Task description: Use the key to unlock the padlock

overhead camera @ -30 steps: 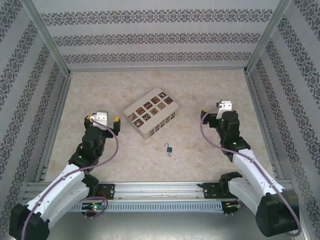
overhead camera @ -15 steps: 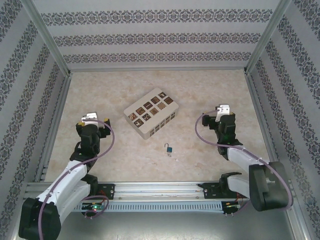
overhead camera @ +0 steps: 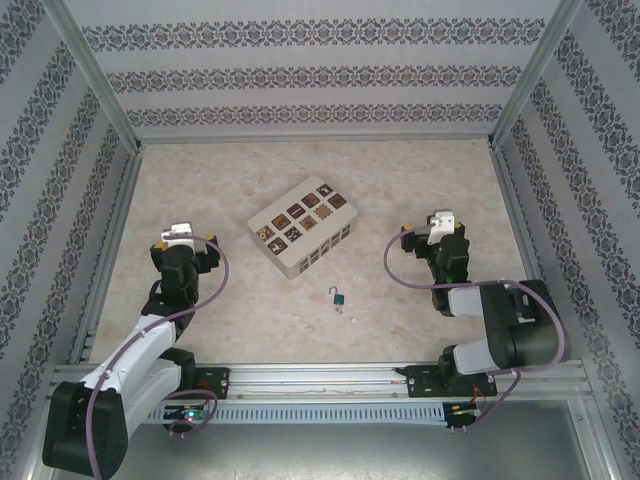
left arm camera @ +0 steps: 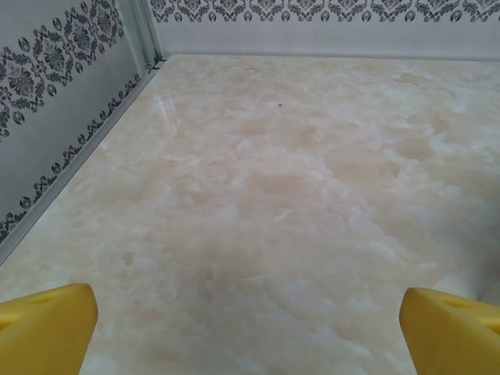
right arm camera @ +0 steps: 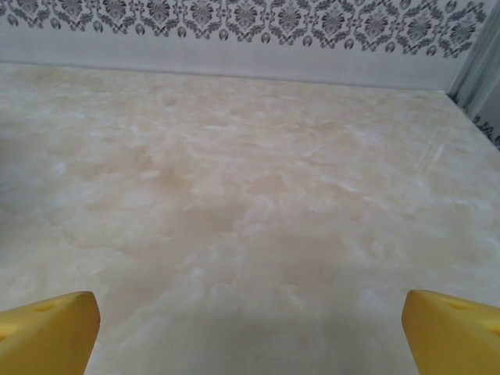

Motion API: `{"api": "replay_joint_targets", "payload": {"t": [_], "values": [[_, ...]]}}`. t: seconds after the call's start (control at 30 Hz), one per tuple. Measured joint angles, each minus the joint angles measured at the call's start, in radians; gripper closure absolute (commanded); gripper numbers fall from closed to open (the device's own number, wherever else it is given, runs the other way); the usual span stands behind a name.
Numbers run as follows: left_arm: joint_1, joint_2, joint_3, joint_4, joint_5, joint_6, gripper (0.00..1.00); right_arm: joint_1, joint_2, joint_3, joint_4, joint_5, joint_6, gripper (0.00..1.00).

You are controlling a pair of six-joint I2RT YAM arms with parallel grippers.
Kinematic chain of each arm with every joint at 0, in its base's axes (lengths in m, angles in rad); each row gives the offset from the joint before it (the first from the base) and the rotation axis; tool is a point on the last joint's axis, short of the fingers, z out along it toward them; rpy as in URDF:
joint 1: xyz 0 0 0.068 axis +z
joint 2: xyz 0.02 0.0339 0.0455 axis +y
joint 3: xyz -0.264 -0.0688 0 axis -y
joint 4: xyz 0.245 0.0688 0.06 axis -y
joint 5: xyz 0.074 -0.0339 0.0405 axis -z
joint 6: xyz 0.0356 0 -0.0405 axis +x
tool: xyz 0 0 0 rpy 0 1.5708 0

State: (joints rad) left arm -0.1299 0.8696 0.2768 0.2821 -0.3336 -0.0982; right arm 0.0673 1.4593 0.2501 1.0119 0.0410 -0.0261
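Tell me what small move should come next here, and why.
Probably bring the right gripper leftward and nearer the table's near edge, toward the key lying beside the padlock. Both grippers stand open and empty, far from both items; the right gripper looks closer than the left gripper.

Top external: set high above and behind the near edge, looking steeply down over the whole tabletop (overhead camera: 200, 190). Both wrist views: set low and close over that same tabletop, facing across it toward the patterned far wall (left arm camera: 328, 35).
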Motion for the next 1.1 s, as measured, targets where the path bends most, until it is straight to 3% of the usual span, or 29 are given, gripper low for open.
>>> {"api": "replay_joint_targets", "payload": {"t": [0.13, 0.47, 1.1], "values": [[0.002, 0.011, -0.003, 0.012, 0.008, 0.0, 0.01, 0.0, 0.078, 0.0, 0.064, -0.026, -0.004, 0.02], [0.027, 0.111, -0.013, 0.11, 0.026, 0.014, 0.01, -0.077, 0.079, 0.119, -0.037, -0.032, 0.049, 0.02], [0.047, 0.61, -0.045, 0.755, 0.22, 0.125, 0.01, -0.076, 0.079, 0.119, -0.063, -0.032, 0.057, 0.01]]}}
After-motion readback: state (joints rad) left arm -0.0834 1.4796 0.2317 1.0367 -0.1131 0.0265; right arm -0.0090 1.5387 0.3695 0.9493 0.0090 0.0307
